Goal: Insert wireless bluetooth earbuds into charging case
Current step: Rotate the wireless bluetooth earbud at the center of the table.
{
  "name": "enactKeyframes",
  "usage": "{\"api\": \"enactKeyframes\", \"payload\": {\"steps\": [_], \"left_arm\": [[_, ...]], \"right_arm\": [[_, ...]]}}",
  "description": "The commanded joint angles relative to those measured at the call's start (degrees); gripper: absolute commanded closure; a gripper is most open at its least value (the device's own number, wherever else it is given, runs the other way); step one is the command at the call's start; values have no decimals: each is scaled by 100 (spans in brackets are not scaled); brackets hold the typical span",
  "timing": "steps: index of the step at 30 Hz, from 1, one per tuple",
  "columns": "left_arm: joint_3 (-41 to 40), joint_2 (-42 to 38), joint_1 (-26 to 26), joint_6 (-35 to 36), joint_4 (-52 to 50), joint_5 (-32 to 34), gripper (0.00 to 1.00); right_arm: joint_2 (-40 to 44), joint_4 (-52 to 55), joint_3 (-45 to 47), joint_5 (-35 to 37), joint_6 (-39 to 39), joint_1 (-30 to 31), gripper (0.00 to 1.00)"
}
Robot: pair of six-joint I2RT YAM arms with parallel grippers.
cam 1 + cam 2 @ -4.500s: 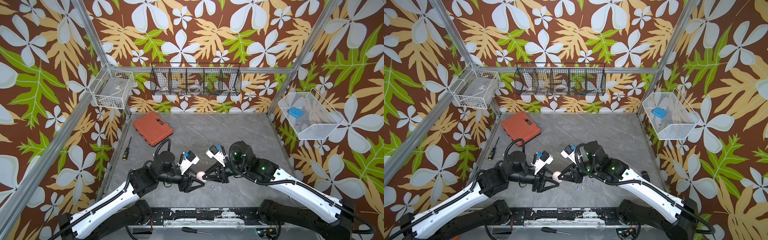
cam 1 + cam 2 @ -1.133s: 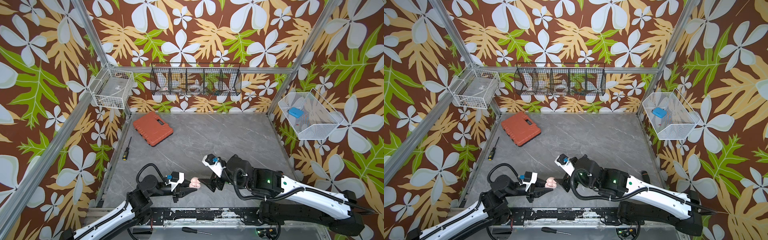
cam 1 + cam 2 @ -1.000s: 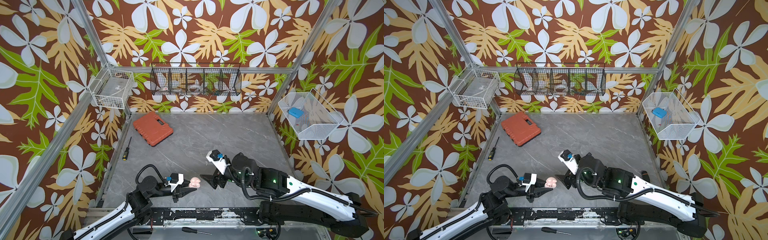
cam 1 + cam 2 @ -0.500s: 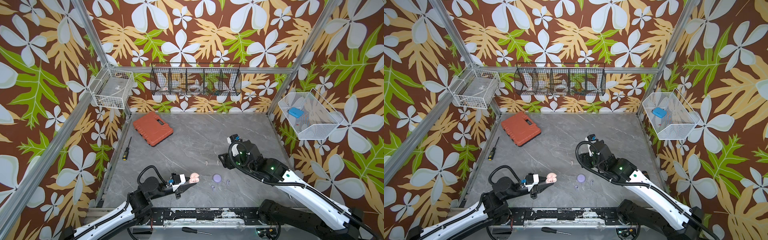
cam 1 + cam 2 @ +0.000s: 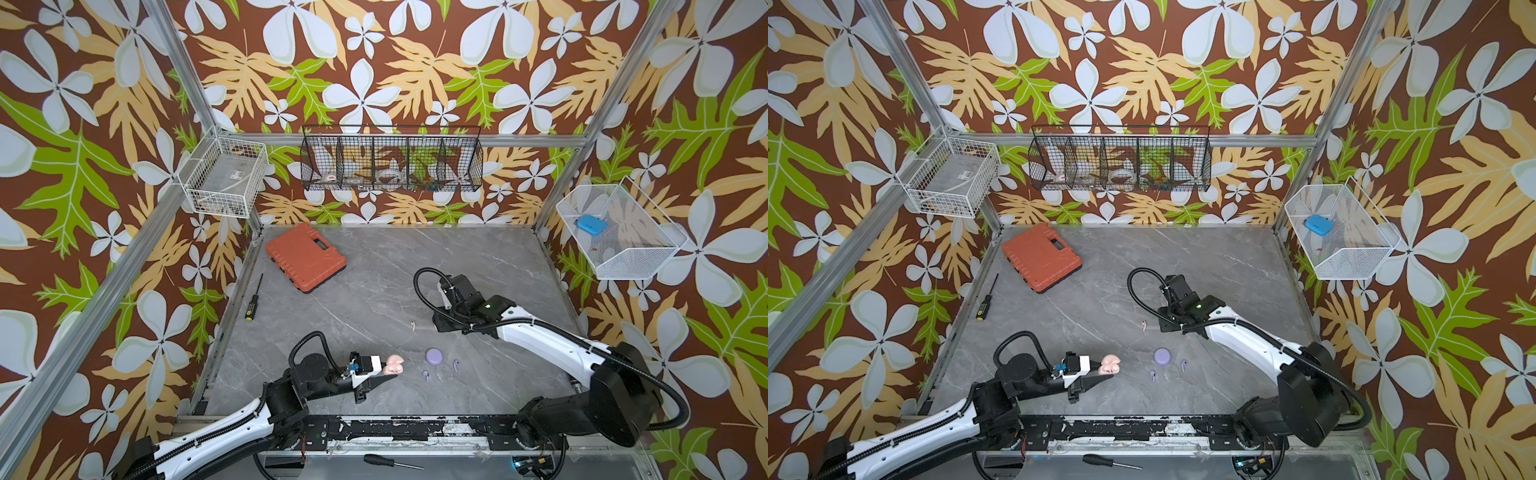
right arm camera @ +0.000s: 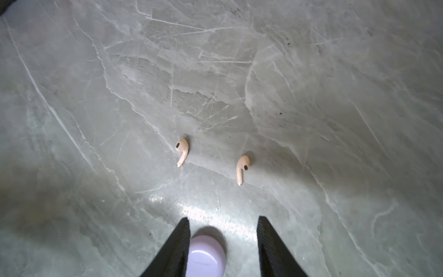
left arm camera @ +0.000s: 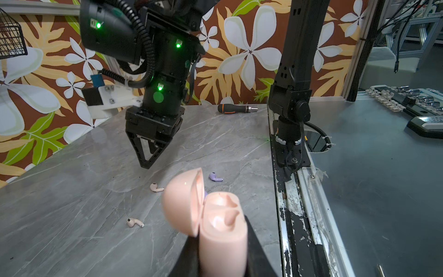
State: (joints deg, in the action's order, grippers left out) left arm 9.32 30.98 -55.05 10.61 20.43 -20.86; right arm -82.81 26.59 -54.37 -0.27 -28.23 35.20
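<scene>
Note the left gripper [image 5: 390, 370] clamped on the base of a round pale pink plastic charging case [image 7: 223, 215], lid hinged open, both sockets bare, held low over the grey marble-look counter [image 5: 374, 270] near its front edge, left of the middle. Note the right gripper [image 6: 223, 218] hovering nearer the counter's middle, jaws partway apart, gripping nothing.

Find a tiny pale pink stemmed plastic earbud [image 6: 182, 150] and a second pink earbud [image 6: 242, 167] lying on their sides on bare counter, apart from each other, close below the right gripper. Find a closed round lavender plastic charging case [image 5: 434, 356] near the front edge, about midway along it, with one lavender stemmed plastic earbud [image 5: 426, 375] just beside it toward that edge and another lavender earbud [image 5: 456, 364] near it on the right-edge side.

Expect next to no weight in any earbud, and a hard, glossy, rounded shell: stiff enough for a light pinch, yet likely to skid on the smooth counter or squirt out from between the jaws. Take hold across the two flatter sides of the bulb, close to the root of the stem, leaving the stem's lower end free for the socket. Come down almost to the counter before closing, and close slowly. Match pink to pink. Keep the held case level, mouth up.
</scene>
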Motion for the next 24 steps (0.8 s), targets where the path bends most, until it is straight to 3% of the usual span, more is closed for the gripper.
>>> {"api": "enactKeyframes", "payload": {"steps": [1, 8, 24], "left_arm": [[-10, 12, -23, 55, 192, 12, 100], [-18, -12, -32, 73, 217, 4, 100], [-45, -48, -54, 121, 225, -32, 100]], "right_arm": [[-413, -205, -159, -69, 102, -107, 58], [-1120, -175, -487, 287, 239, -118, 62], [-1482, -409, -355, 378, 248, -133, 70]]}}
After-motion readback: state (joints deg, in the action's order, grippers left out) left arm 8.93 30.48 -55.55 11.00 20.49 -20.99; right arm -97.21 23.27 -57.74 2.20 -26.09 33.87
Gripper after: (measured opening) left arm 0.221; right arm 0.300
